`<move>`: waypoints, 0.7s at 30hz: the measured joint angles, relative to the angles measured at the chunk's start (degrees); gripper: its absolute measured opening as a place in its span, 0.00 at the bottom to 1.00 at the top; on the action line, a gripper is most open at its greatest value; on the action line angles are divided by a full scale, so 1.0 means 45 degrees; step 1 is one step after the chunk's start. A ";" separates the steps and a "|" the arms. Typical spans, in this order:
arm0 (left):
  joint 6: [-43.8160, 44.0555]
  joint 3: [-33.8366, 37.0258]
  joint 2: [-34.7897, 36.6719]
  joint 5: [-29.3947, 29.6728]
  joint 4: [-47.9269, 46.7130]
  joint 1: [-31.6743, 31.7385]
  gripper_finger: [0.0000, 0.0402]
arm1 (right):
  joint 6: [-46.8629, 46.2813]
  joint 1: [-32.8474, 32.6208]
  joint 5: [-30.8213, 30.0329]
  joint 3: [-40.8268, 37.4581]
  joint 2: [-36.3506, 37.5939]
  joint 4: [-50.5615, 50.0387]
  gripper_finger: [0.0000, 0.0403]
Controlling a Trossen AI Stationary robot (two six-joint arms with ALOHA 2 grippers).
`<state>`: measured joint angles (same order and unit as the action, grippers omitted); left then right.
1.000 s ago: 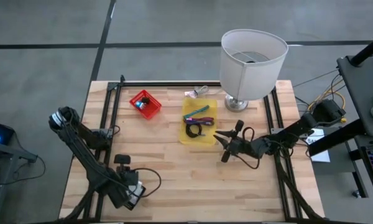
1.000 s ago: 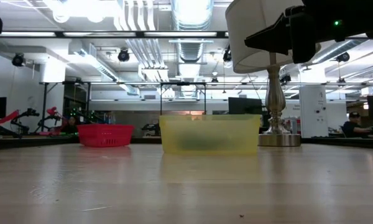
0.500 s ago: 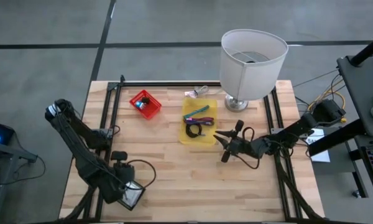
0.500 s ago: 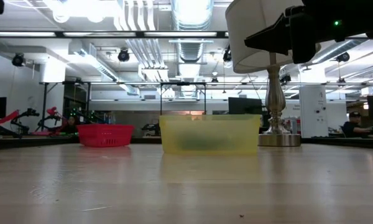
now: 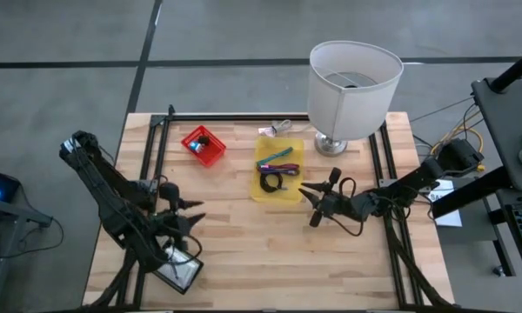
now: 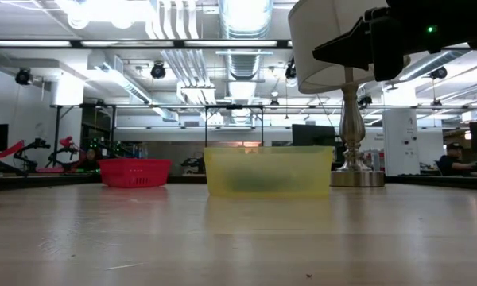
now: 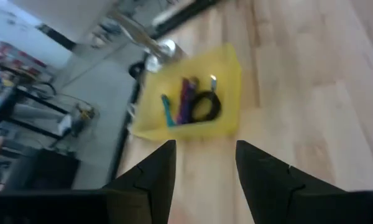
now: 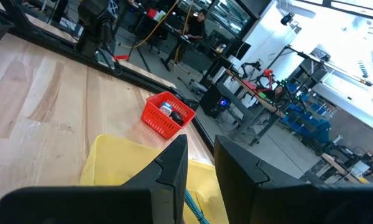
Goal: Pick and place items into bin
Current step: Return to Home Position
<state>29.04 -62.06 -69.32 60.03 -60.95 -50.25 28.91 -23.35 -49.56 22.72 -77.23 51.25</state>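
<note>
The sorting looks done, and the step in hand is judged to be the left arm's move out from rest. In the high view the yellow bin (image 5: 297, 188) sits mid-table and holds the task's items: a teal tool (image 5: 274, 156), a purple tool (image 5: 281, 167) and a coiled black cable (image 5: 272, 182). A red basket (image 5: 210, 157) to its left holds something small and dark. A dark container (image 5: 177, 270) with pale contents shows under the left arm at the table's front-left edge; what lies in it cannot be made out. A small pale thing (image 5: 278, 129) just behind the yellow bin is too small to name. The left end effector (image 5: 194, 217) hovers over bare boards, well apart from the bin and pointing toward it — its wrist view shows the fingers (image 7: 152, 173) part open with nothing between them. The right end effector (image 5: 309, 205) hangs just beside the bin's right wall, with its fingers (image 8: 169, 169) parted by a slight gap and carrying nothing. A later return to rest would call for each arm to fold back toward its own side — the right one lifting clear first, since the bin and the lamp (image 5: 355, 78) stand close by.
</note>
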 joint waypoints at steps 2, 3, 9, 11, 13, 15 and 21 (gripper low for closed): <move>-0.0751 0.0268 0.0160 0.0360 0.0855 0.0246 0.37 | 0.0000 0.0000 0.0000 0.0000 0.0000 0.0001 0.17; -0.1293 0.0448 0.0219 0.0451 0.1417 0.0359 0.37 | -0.0008 0.0000 0.0000 0.0000 0.0000 0.0002 0.17; -0.5441 0.1626 0.0460 0.0079 0.5684 0.1298 0.37 | -0.0155 0.0000 0.0000 0.0074 0.0003 0.0008 0.17; -0.6661 0.2042 0.0538 -0.0389 0.7024 0.1639 0.37 | -0.0220 0.0000 0.0000 0.0089 0.0000 0.0008 0.17; -0.7589 0.2383 0.0626 -0.0959 0.8089 0.1989 0.37 | -0.0370 0.0000 0.0000 0.0092 0.0000 0.0008 0.17; -0.8274 0.2676 0.0697 -0.1425 0.8952 0.2330 0.37 | -0.0393 0.0000 0.0001 0.0092 0.0000 0.0008 0.17; -0.8953 0.3188 0.0880 -0.2661 0.9950 0.3366 0.37 | -0.0393 0.0000 0.0005 0.0092 0.0000 0.0008 0.17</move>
<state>-11.25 -47.72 -65.36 48.06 -16.18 -35.11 27.14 -23.35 -49.54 23.14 -77.23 51.29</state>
